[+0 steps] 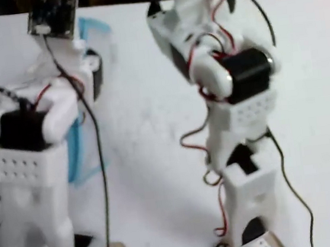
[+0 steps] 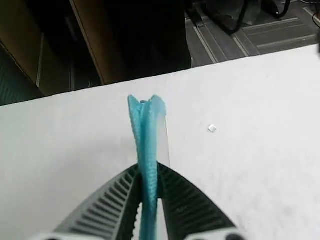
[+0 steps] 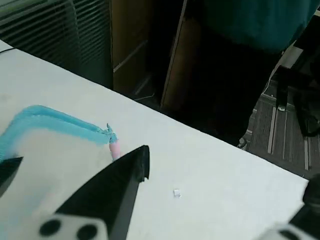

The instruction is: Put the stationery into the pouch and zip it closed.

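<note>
On the white tabletop, blue-trimmed clear plastic pouch, edge pinched in left gripper, right gripper just beside its corner.

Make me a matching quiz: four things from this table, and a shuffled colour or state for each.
Things:
1. pouch edge
2. zipper pull
3. left gripper
4. scrap

Colour or state:
A. pink
B. lying loose on the table
C. blue
D. shut on the pouch edge

Pairs: 1-C, 2-A, 3-D, 4-B
</note>
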### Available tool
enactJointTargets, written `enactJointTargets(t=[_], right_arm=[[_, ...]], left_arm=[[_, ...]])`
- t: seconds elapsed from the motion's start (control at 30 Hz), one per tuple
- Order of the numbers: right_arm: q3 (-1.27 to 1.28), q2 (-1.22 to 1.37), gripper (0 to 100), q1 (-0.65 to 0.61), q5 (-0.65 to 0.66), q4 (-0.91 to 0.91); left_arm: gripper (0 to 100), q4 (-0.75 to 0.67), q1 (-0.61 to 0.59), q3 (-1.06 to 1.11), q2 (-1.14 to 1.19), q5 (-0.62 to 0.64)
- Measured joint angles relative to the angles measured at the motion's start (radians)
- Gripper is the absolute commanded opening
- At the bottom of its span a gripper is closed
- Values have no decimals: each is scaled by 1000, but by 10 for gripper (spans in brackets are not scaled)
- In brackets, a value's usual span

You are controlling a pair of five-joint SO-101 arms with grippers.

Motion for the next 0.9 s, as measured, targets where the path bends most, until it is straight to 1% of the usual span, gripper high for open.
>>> enactJointTargets(t=[0.13, 0.17, 0.23, 0.27, 0.4, 0.43, 0.53, 0.6, 0.73, 0.9], right_arm=[[144, -101, 32, -3, 0, 0], [193, -133, 4, -3, 0, 0], [310, -203, 70, -3, 0, 0], [376, -244, 77, -3, 0, 0], [687, -433, 12, -3, 0, 0], [776, -488, 25, -3, 0, 0], [1068, -655, 16, -2, 2, 0], [1258, -770, 18, 6, 2, -11], [1659, -1003, 18, 5, 2, -143], [2177, -1284, 18, 6, 2, -405]], left_arm=[[24, 0, 0, 0, 74, 0], [24, 0, -3, 0, 92, 0], [24, 2, -5, 0, 129, -9], [24, 5, -5, 2, 138, -28], [24, 5, -17, 2, 170, -40], [24, 5, -28, 2, 176, -35], [22, 5, -60, 21, 180, -29], [22, -21, -75, 69, 180, -29], [21, -127, -71, 218, 153, -32], [24, -241, -74, 422, -34, -31]])
